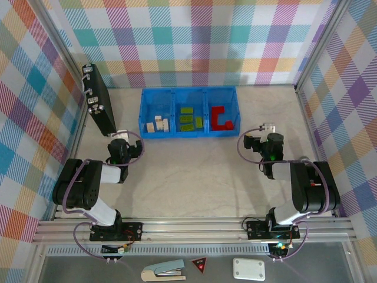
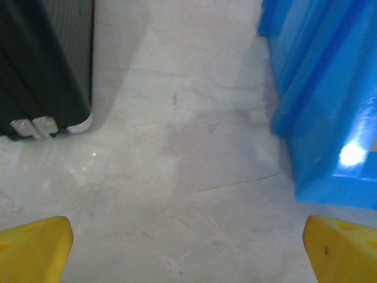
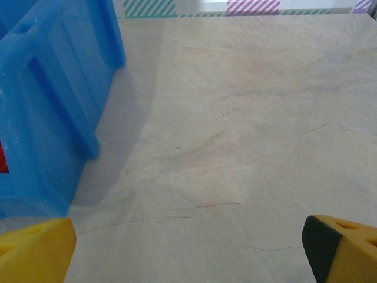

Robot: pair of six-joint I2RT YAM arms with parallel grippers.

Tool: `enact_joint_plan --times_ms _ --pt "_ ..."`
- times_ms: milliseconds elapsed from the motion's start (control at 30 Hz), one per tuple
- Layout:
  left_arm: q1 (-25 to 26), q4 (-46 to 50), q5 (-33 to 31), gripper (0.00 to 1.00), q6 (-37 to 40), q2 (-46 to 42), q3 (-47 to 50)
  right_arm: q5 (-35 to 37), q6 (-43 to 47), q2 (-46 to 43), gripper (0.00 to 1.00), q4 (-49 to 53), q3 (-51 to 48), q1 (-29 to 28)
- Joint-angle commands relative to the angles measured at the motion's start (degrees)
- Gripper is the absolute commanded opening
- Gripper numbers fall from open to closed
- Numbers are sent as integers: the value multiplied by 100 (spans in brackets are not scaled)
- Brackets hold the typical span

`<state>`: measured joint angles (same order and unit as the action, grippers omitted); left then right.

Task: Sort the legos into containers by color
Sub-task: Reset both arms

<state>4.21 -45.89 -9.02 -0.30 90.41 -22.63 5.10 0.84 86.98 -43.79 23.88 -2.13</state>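
Left gripper (image 1: 121,137) and right gripper (image 1: 266,131) both spread wide, empty. Blue tray (image 1: 188,133) sits just ahead, between them, holding cream bricks (image 1: 158,124), green bricks (image 1: 189,118) and red bricks (image 1: 222,118) in separate compartments. Sorting judged finished; next, back both off without nudging tray

Top external: looks steeply down from high behind the near edge of the table (image 1: 194,177), far enough to take in all of it, with blue tray (image 1: 177,134) and black panel (image 1: 97,100). Left wrist: sits low, faces forward between panel and tray's left end. Right wrist: likewise low, close past the same tray's right end.
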Motion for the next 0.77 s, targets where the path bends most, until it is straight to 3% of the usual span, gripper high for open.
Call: enact_joint_plan --times_ms 0,733 --pt "-60 -299 344 100 164 12 -110 -375 -75 96 99 -448 -67 38" --pt "-34 -300 306 100 184 3 -110 -310 -156 91 99 -433 -67 90"
